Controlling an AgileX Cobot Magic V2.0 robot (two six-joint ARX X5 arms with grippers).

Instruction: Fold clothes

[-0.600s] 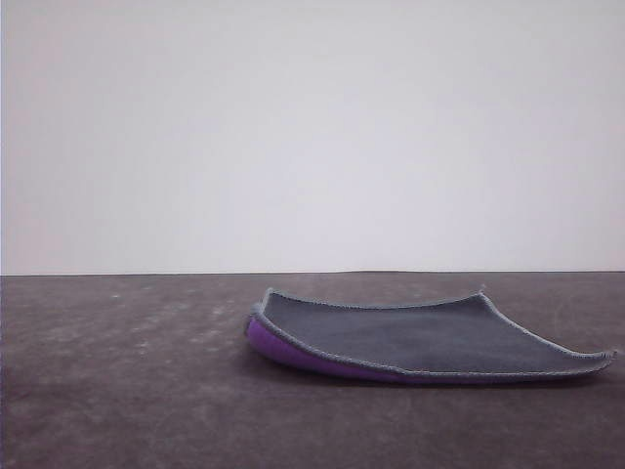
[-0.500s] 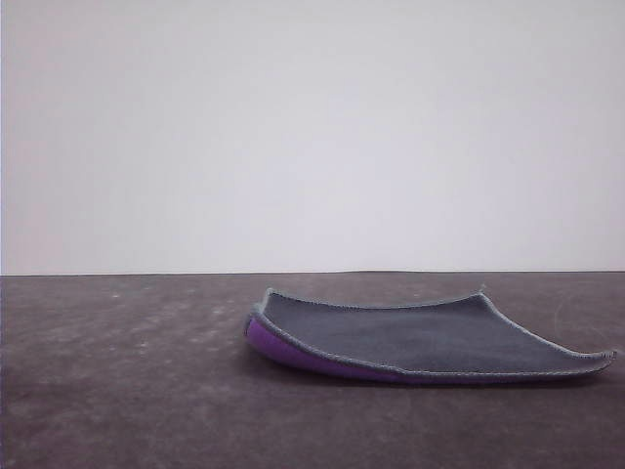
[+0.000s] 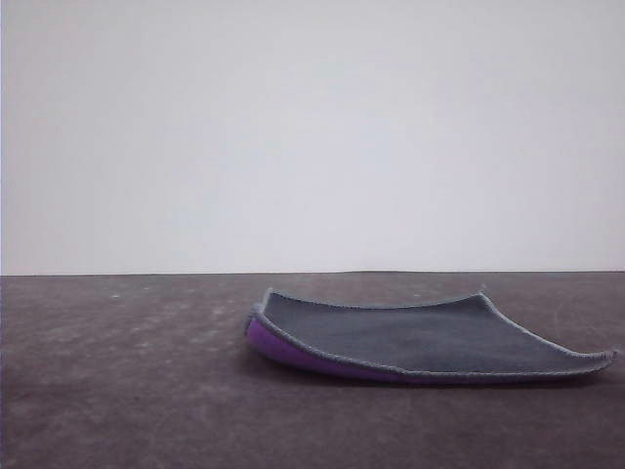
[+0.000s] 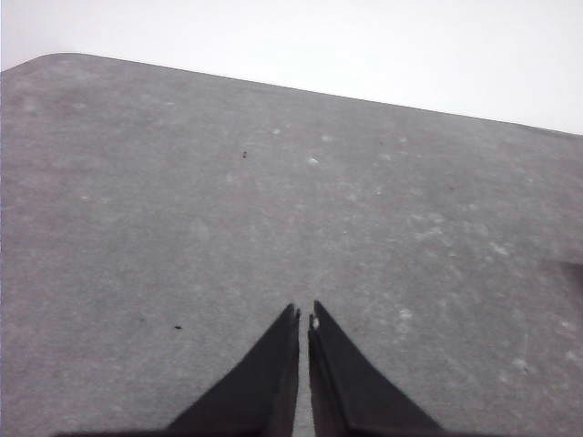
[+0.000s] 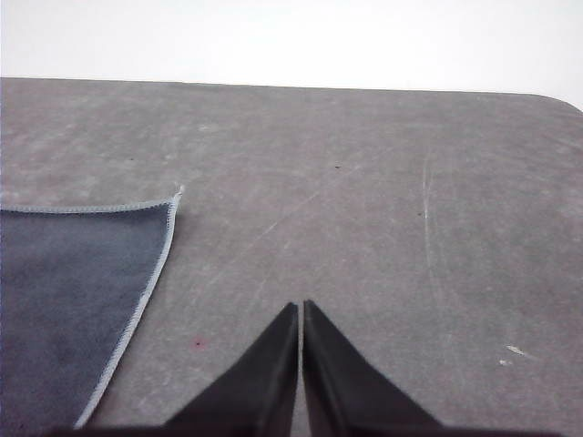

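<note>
One cloth point(image 3: 420, 342), two closed grippers point(image 4: 303, 314) point(image 5: 301, 308)

left gripper point(image 4: 303, 317): two matte black wedge fingers, tapering to points
right gripper point(image 5: 300, 308): same black, pointed wedge fingers

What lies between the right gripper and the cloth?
Bare grey table and nothing else: the right wrist view shows the right gripper, jaws together, apart from the cloth edge.

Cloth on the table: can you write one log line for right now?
cloth: flat, grey side up, unfolded | left gripper: shut, empty | right gripper: shut, empty, beside cloth
</note>
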